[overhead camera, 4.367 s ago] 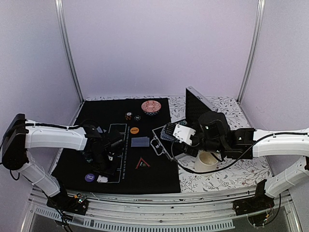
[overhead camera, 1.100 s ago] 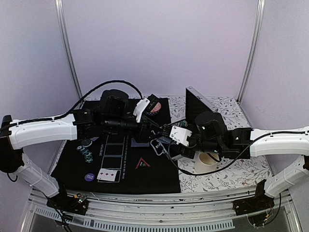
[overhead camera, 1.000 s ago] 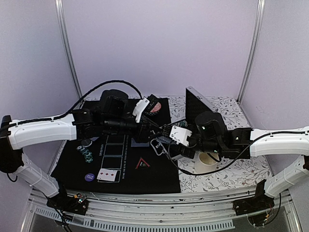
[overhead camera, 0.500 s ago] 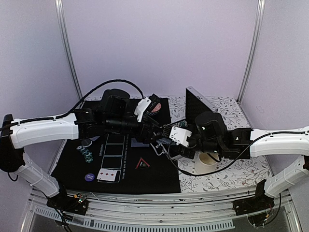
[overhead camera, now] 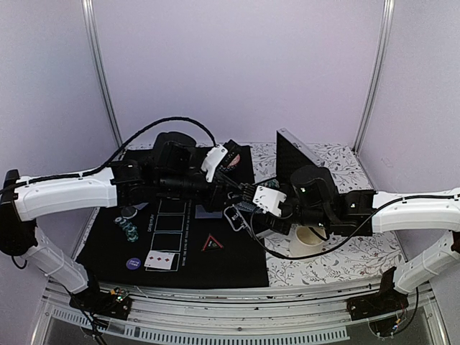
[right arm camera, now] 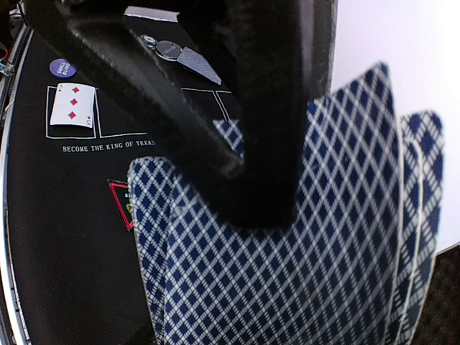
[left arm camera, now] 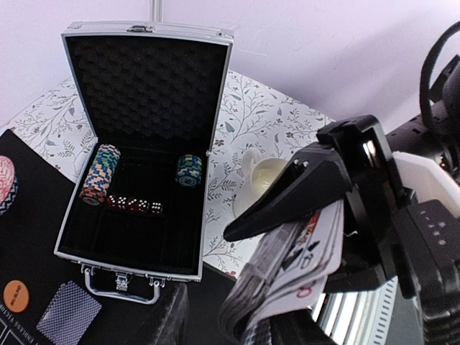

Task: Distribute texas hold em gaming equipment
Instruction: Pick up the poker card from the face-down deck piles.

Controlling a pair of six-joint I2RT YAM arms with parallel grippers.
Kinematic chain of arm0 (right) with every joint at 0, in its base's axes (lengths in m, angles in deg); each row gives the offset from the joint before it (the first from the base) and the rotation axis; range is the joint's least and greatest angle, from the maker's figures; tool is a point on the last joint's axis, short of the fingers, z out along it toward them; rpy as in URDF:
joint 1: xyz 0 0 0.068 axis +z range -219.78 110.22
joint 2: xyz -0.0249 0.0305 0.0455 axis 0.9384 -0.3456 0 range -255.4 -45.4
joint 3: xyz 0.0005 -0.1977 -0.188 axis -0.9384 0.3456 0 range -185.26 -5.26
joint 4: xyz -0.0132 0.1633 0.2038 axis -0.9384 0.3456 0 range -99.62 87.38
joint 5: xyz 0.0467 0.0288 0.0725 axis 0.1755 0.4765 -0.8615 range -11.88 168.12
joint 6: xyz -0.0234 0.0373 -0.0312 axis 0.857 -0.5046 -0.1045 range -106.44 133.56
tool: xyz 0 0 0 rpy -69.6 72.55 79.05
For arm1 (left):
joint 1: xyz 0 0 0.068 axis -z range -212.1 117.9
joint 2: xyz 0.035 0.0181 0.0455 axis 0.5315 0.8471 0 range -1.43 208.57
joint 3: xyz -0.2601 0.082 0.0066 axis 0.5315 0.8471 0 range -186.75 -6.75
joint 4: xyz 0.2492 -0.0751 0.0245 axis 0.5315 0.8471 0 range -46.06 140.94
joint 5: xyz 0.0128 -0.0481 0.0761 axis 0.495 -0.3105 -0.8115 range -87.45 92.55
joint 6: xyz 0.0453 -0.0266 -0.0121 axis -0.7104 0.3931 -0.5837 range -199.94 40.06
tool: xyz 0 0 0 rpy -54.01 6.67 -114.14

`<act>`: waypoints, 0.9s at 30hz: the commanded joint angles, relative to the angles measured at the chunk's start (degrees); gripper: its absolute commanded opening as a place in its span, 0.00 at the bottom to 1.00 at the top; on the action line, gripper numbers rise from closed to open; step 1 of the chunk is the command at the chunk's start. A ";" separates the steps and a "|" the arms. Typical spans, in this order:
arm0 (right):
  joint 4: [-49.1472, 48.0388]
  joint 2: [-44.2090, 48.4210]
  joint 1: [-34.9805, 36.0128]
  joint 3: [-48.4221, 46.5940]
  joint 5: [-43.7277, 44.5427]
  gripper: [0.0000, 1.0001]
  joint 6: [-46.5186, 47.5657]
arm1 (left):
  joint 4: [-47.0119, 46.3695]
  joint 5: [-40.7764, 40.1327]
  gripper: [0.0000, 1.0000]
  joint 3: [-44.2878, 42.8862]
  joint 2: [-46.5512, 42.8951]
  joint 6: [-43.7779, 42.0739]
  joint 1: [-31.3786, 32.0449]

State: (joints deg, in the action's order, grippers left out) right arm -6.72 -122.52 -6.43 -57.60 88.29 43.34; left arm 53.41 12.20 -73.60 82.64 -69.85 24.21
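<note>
The right pincer is clenched on the splayed deck of blue-diamond-backed playing cards above the edge of the black felt mat, with the left pincer right at it (gripping or not, I cannot tell), so a skewed pull could drag several cards loose.

Robot test cell in a lab: plain pale wall panels framed by aluminium posts enclose a worktop, with a left arm and right arm bolted at its near rail.
</note>
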 commanded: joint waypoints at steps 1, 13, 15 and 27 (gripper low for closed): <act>-1.69 0.67 0.54 -1.12 -0.90 0.44 0.45 | 2.37 -5.16 0.39 0.86 -2.62 -0.51 -0.46; -1.56 0.55 0.54 -1.31 -0.74 0.44 0.60 | 1.21 1.48 0.54 1.55 -3.67 -0.33 -0.42; -1.52 0.53 0.54 -1.34 -0.76 0.44 0.59 | 0.49 2.34 0.56 1.98 -4.46 -0.42 -0.49; -1.75 -0.06 0.54 -1.51 -0.94 0.44 0.74 | -0.71 2.59 0.51 5.23 -9.44 0.52 -0.55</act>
State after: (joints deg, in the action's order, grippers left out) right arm -6.70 -122.52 -6.19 -57.60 88.03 44.02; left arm 54.46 14.08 -69.56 73.59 -69.68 23.97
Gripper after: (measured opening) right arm 0.440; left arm 0.563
